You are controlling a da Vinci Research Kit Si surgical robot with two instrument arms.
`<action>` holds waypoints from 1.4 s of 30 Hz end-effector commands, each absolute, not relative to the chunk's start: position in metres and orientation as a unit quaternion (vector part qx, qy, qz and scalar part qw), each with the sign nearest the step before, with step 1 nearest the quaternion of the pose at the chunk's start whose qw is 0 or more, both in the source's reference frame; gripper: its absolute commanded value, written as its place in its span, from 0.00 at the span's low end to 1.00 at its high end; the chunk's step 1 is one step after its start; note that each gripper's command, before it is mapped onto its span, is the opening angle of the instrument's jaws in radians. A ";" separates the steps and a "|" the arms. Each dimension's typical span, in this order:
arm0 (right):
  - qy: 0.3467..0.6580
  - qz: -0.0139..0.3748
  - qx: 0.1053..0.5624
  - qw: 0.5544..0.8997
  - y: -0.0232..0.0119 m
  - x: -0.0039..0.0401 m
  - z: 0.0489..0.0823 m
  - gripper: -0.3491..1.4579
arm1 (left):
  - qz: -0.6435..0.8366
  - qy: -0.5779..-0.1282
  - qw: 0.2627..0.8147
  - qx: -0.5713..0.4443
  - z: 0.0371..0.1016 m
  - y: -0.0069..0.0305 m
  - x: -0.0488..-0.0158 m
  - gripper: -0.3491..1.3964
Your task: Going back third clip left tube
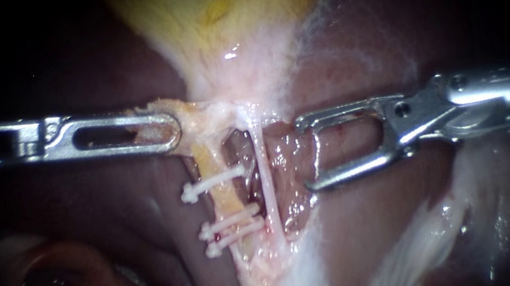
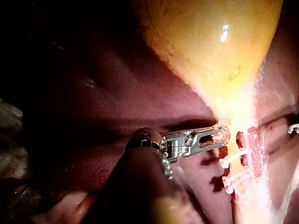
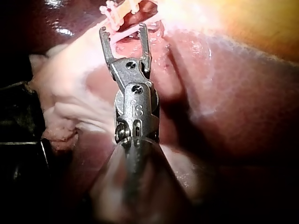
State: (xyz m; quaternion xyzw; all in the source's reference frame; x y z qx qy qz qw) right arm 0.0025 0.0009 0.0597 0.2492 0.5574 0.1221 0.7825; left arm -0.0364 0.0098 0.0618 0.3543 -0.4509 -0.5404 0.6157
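Left tube [image 1: 229, 200] runs from the gallbladder [image 1: 223, 1] toward the near side, with three white clips [image 1: 231, 224] across it. Just right, the right instrument [image 1: 304, 153] stands spread and empty. The left instrument [image 1: 174, 129] pinches tissue [image 1: 194, 115] at the tube's far end.

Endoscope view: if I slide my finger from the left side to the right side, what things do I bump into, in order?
left instrument, jaws shut on tissue below the gallbladder → left tube with three white clips → thin pale right tube → right instrument, jaws open
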 end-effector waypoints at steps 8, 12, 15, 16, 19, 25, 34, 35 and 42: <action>0.559 0.117 0.250 0.782 0.0011 0.0010 0.0590 0.47 | -0.540 -0.451 0.616 0.355 0.0618 0.0098 -0.0364 0.00; 0.560 0.115 0.248 0.782 0.0012 0.0008 0.0588 0.47 | -0.540 -0.451 0.616 0.355 0.0618 0.0098 -0.0365 0.00; 0.560 0.115 0.248 0.782 0.0012 0.0007 0.0588 0.47 | -0.540 -0.451 0.616 0.354 0.0620 0.0098 -0.0365 0.00; 0.560 0.115 0.248 0.782 0.0012 0.0007 0.0588 0.47 | -0.540 -0.451 0.616 0.354 0.0622 0.0098 -0.0366 0.00; 0.560 0.115 0.248 0.782 0.0011 0.0007 0.0588 0.47 | -0.540 -0.452 0.617 0.352 0.0631 0.0098 -0.0370 0.00; 0.560 0.114 0.248 0.782 0.0010 0.0008 0.0586 0.47 | -0.541 -0.453 0.618 0.347 0.0650 0.0099 -0.0383 0.00; 0.560 0.115 0.248 0.782 0.0010 0.0008 0.0586 0.47 | -0.541 -0.450 0.622 0.345 0.0665 0.0100 -0.0403 0.00; 0.560 0.114 0.248 0.782 0.0010 0.0008 0.0586 0.47 | -0.540 -0.450 0.622 0.345 0.0667 0.0099 -0.0406 0.00; 0.560 0.114 0.248 0.782 0.0009 0.0008 0.0585 0.47 | -0.539 -0.449 0.623 0.346 0.0669 0.0098 -0.0411 0.00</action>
